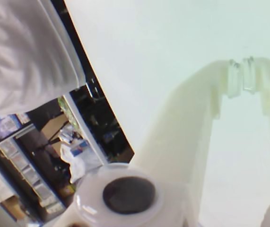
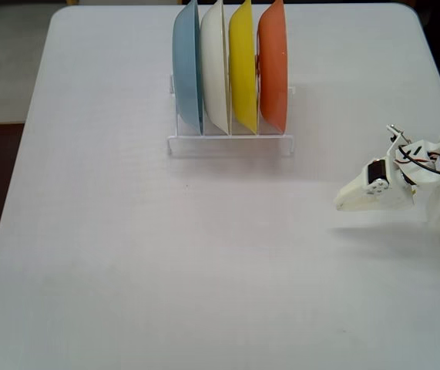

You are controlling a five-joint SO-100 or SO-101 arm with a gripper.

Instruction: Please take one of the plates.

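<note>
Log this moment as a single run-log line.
hand: shut, empty, low over table, right side | orange plate: upright in rack, rightmost, beside yellow plate | contact: none

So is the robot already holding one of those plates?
No, in the fixed view the gripper holds nothing; the orange plate stands in the rack.

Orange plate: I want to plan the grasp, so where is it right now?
In the fixed view, the orange plate stands upright at the right end of the clear rack, beside the yellow plate.
</note>
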